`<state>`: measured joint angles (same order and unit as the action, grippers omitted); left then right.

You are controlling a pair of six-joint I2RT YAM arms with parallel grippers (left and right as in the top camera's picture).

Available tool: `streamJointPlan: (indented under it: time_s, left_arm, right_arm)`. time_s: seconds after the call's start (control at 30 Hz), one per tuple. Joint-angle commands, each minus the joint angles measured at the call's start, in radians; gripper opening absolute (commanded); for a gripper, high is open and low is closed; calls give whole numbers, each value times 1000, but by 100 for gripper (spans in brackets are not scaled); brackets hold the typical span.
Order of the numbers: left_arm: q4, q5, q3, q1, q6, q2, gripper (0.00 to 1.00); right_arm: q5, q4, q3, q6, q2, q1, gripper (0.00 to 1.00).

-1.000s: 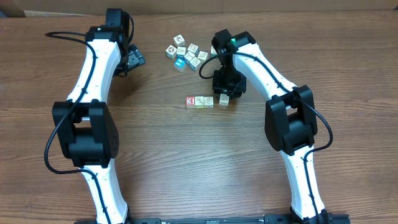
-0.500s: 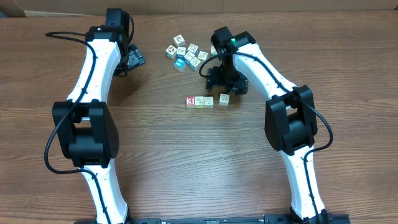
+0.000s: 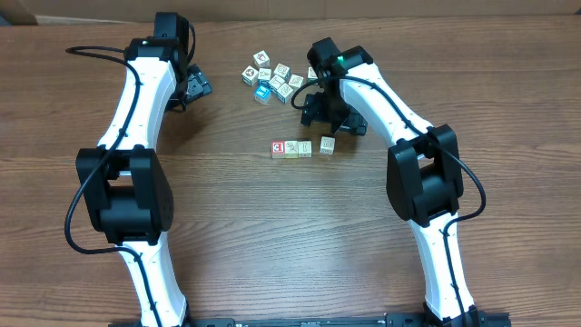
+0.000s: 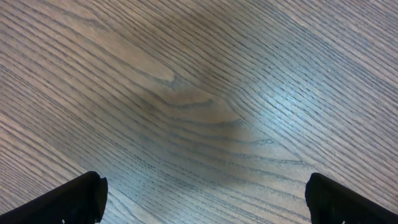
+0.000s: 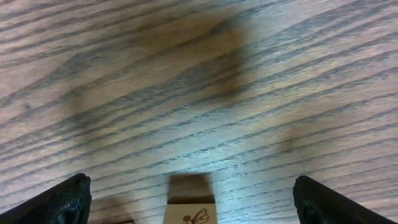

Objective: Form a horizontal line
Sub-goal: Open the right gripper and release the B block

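At the middle of the table (image 3: 227,209) lies the row (image 3: 300,147): a red cube (image 3: 278,148) at its left end, two cream ones touching it in turn, and an end cube (image 3: 327,144) just beside them, with a thin gap and a little farther up than the others. So I judge the line is nearly made but not quite straight. The right gripper (image 5: 189,193) hangs just beyond this end cube with its fingers (image 5: 62,202) spread wide and pinching nothing; in the right wrist view the cube shows between them at the bottom edge, with a small winged insect drawn on its face. The left gripper (image 4: 208,199) is also spread and empty, over bare wood, well apart from the row. The danger I see is in any correcting push. The cubes look light and the table top is smooth with some shine, so a finger that comes down a little off centre may slide the end cube too far, turn it, or knock its neighbours out of line. Also the bunch (image 3: 272,80) of loose cubes lies near the right arm, which could sweep it. The cubes are small wooden blocks with sharp edges and printed faces; the table has strong dark grain; the fingers are matte black.
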<state>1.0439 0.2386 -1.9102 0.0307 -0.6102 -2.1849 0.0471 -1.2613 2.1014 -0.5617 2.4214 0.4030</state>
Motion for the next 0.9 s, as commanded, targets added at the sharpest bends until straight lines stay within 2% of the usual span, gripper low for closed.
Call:
streamJointPlan:
  time_s: [0.0,0.07,0.1,0.3,0.43,0.87]
  left_arm:
    - [-2,-4,-23,3,5,-18,100]
    - [-2,-4,-23,3,5,-18,100]
    - [-2,-4,-23,3,5,-18,100]
    - [-2,-4,-23,3,5,-18,100]
    - [-2,-4,-23,3,5,-18,100]
    - [-2,-4,-23,3,5,-18,100]
  right_arm:
    - [23,-6,-8,-18,-14,-25,100]
    - [23,-16,-8,-19,-14,-37,98]
    - [23,-23,-8,-18,-14,-44,93]
    - [23,-65,-8,-17,-14,-72,34]
    - [23,-84,-8,-14,-14,-77,11]
    - [19,-190,-8,-10,-14,-61,9]
